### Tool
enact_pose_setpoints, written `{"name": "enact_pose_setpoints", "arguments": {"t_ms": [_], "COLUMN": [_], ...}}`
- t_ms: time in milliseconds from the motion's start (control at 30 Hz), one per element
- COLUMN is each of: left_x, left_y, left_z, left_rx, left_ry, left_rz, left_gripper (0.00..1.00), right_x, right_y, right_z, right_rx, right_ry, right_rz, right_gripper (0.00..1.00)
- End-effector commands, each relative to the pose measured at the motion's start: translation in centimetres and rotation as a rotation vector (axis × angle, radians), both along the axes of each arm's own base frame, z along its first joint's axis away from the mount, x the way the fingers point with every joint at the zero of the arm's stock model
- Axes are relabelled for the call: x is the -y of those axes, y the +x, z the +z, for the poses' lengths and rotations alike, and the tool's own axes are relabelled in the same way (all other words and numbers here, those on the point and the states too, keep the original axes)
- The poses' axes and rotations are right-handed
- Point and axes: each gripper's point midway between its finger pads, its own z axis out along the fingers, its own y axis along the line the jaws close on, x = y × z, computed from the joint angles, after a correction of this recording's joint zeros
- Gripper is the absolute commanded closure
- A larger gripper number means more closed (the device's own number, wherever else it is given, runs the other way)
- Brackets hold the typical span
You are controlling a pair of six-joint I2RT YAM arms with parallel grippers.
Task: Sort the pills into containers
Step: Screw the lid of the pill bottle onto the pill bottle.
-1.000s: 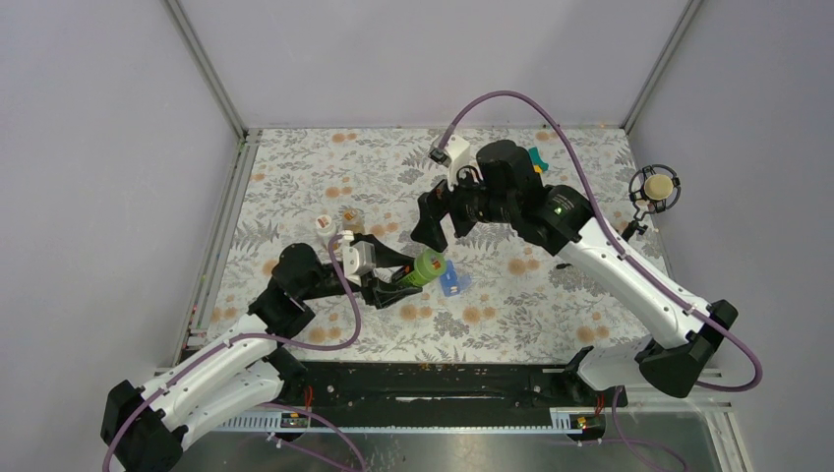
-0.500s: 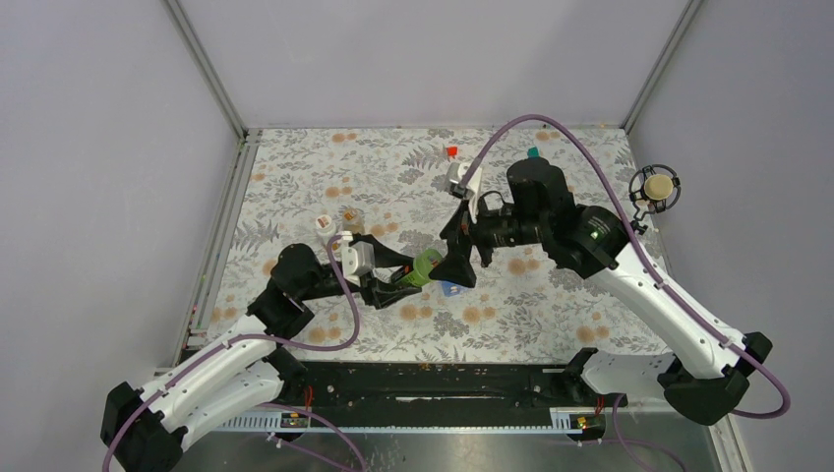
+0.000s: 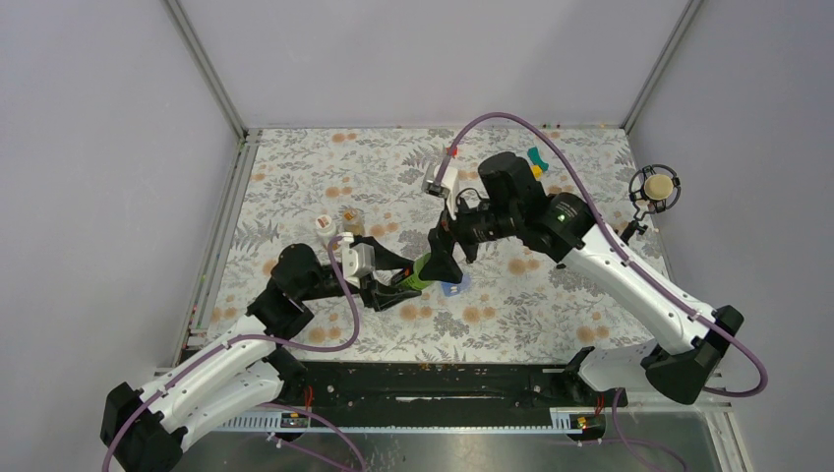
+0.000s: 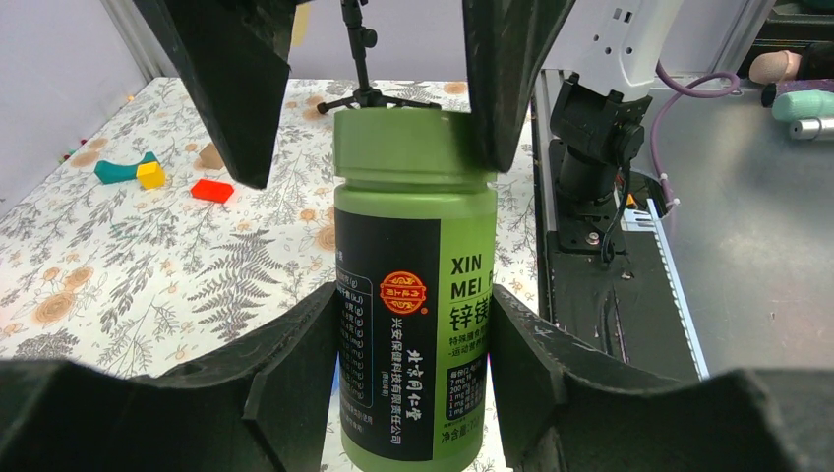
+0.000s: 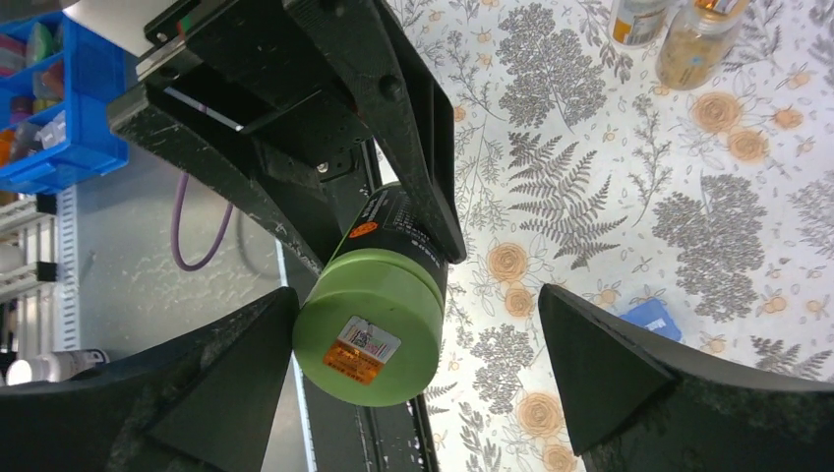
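A green pill bottle (image 4: pixel 413 295) with a black label is held tilted above the table, and my left gripper (image 4: pixel 411 320) is shut on its body. In the top view the green bottle (image 3: pixel 421 270) sits mid-table between both arms. My right gripper (image 5: pixel 418 305) is open and straddles the green cap (image 5: pixel 369 329); its left finger is close against the cap and its right finger stands well apart. The containers, a small blue pill box (image 3: pixel 456 289), lie on the cloth just right of the bottle and also show as a blue pill box (image 5: pixel 651 320) in the right wrist view. No pills show.
A white-capped bottle (image 3: pixel 325 224) and an amber bottle (image 3: pixel 352 218) stand left of centre. A red block (image 3: pixel 453 152) and a teal-and-yellow block (image 3: pixel 536 159) lie at the back. A microphone (image 3: pixel 656 187) stands at the right edge.
My right arm has swung from the back down to the green bottle, and its open jaws now stand around the cap. The left arm and the bottle have stayed put.
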Motion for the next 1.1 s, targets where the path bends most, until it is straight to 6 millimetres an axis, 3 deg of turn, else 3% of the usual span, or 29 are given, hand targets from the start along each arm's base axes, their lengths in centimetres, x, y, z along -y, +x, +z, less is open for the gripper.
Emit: {"name": "enact_pose_setpoints", "arguments": {"t_ms": [0, 300, 433, 600, 733, 900, 1067], "left_x": [0.1, -0.4, -0.5, -0.5, -0.5, -0.5, -0.4], "left_y": [-0.7, -1.0, -1.0, -1.0, -0.8, -0.7, -0.7], "left_z": [4.0, 4.6, 4.6, 4.5, 4.5, 4.5, 4.4], "left_rx": [0.107, 0.137, 0.140, 0.134, 0.135, 0.139, 0.137], "left_ry": [-0.077, -0.099, -0.101, -0.098, -0.098, -0.097, -0.094], "left_rz": [-0.043, -0.027, -0.020, -0.016, -0.009, -0.006, -0.012], "left_gripper": [1.00, 1.00, 1.00, 1.00, 1.00, 1.00, 1.00], "right_x": [-1.1, -0.3, -0.1, 0.3, 0.6, 1.3, 2.0], "right_y": [1.5, 7.7, 8.3, 6.9, 3.8, -2.8, -2.9], "right_z": [2.1, 2.5, 2.8, 4.5, 5.7, 4.2, 2.4], "right_rx": [0.004, 0.000, -0.015, 0.006, 0.057, 0.088, 0.115], "right_ry": [0.058, 0.034, 0.034, 0.099, 0.155, 0.136, 0.061], "right_rz": [-0.065, -0.472, -0.529, -0.482, -0.317, 0.088, 0.127], "right_gripper": [0.01, 0.02, 0.02, 0.01, 0.00, 0.00, 0.00]}}
